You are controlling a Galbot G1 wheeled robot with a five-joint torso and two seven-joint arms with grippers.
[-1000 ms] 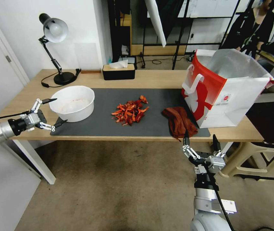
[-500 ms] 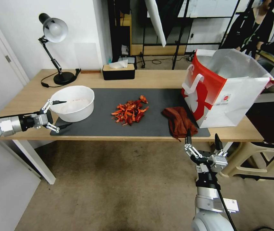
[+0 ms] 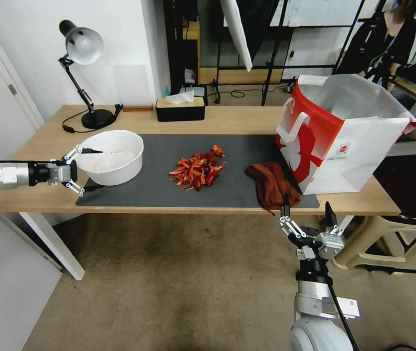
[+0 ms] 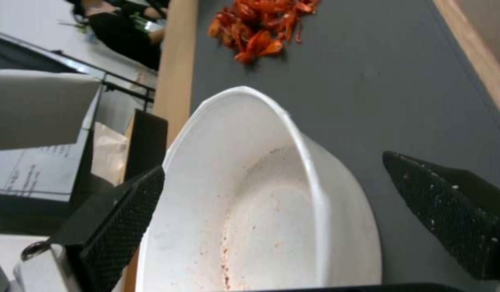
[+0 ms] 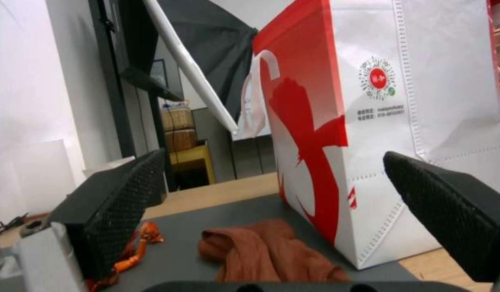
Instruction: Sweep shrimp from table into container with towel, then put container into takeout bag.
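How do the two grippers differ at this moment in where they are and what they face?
The left gripper is at table height, its jaws straddling the container rim; the right gripper is raised just in front of the table edge, off the towel. The left points sideways, the right upward. Both are open and empty.

One container (image 3: pixel 112 156), one towel (image 3: pixel 271 184), one takeout bag (image 3: pixel 344 134) — shrimp (image 3: pixel 197 170) perhaps two dozen, heaped.

Glossy shrimp (image 3: pixel 197 170); soft cloth towel (image 3: pixel 272 185); wood table (image 3: pixel 237 120).
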